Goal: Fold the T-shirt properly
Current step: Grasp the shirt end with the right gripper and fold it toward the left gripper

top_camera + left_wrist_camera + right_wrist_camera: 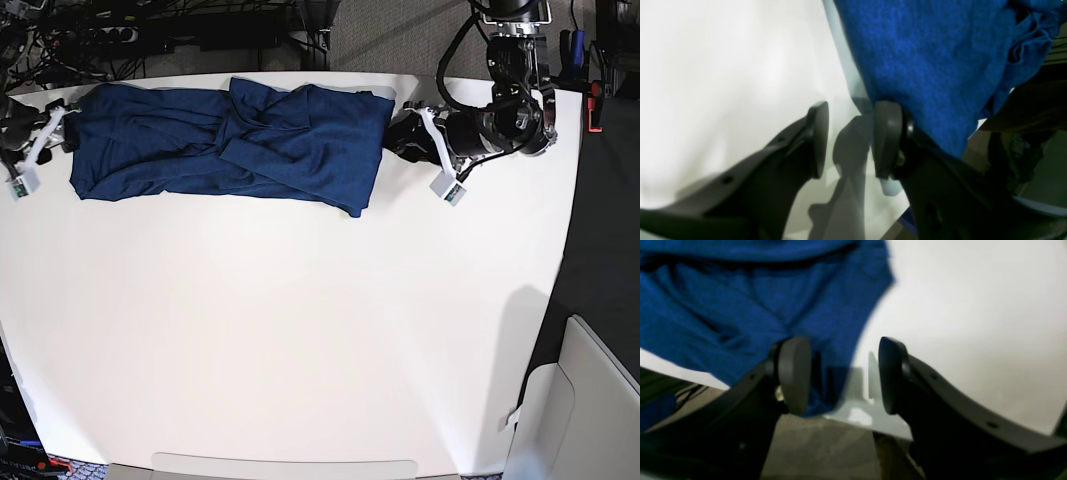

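T-shirt (pixel 230 145): matt heathered knit; table (pixel 300 340): smooth, white.

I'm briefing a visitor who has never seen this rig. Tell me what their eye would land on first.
First, the large dark navy-blue knit T-shirt, lying crumpled in a long band along the far edge of the white table. Next, the two black arms flanking it: the left pincer open at one end of the shirt, the right pincer open at the other, neither gripping fabric.

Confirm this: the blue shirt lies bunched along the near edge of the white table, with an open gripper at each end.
Not the near edge. The base view shows the shirt along the table's far edge. The left gripper and right gripper are open at its ends.
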Controlling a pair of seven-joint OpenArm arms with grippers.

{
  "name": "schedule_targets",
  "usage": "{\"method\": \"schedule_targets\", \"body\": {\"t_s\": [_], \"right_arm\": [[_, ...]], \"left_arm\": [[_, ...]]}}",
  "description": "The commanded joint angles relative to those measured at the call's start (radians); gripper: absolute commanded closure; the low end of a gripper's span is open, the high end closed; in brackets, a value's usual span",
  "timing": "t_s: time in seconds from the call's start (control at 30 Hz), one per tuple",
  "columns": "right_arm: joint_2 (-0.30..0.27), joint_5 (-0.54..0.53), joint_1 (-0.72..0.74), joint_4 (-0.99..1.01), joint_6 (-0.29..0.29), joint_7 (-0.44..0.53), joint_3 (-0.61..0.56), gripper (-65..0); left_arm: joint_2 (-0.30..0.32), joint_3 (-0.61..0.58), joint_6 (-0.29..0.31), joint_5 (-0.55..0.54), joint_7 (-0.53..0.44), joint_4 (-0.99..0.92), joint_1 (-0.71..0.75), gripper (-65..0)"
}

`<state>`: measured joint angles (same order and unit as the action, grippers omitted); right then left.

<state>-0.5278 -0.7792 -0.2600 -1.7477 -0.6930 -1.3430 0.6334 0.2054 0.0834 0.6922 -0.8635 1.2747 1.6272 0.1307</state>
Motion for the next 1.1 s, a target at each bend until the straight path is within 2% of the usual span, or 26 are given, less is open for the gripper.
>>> {"method": "schedule_targets", "body": {"t_s": [0.0,0.2,0.63,0.87,1.07], "right_arm": [[-0.018,-0.003,0.003,0.013,-0.005,0.007,0.015,-32.5],[-0.008,-0.004,0.003,0.111,-0.005,0.012,0.038,-32.7],[0.111,-0.004,0.083,0.263,-0.005,0.009,0.03,-32.8],[0.165,-0.012,0.086,0.263,-0.005,0.006,-0.119,-32.8],[0.217,-0.033,0.069,0.2,-0.005,-0.053,-0.125,-32.8]], "left_arm": [[0.004,0.002,0.006,-0.013,-0.002,0.014,-0.003,-21.1],[0.004,0.005,0.006,-0.013,-0.002,0.014,-0.001,-21.1],[0.002,0.005,0.006,-0.013,-0.002,0.014,-0.001,-21.1],[0.002,0.002,0.006,-0.015,-0.002,0.014,-0.003,-21.0],[0.002,0.008,0.006,-0.013,-0.002,0.014,-0.001,-21.0]]}}
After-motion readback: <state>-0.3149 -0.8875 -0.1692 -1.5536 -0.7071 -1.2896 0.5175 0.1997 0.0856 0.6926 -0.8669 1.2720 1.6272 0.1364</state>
